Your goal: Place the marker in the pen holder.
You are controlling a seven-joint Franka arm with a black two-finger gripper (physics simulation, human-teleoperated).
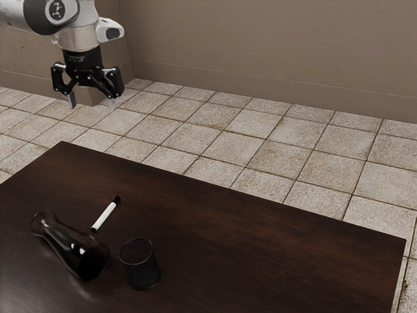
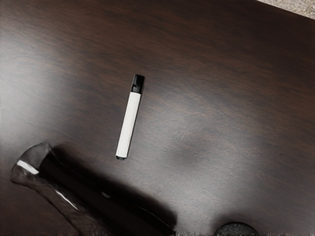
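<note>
Jaws parted, dark table [image 1: 260, 241], tiled floor [image 1: 242, 122]

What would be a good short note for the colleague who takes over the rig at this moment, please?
Gripper: open and empty, raised above the table's height.
Marker: lying on the table, apart from the other items.
Pen holder: standing upright on the table, marker not in it.
Also there: a clear glass vessel, close to the pen holder and the marker.
Done: no part of the placing; the marker is not grasped.
Left: grasp the marker, lift it, bring it over the pen holder, put it in, let go. I would keep some clearance from the glass.
</note>
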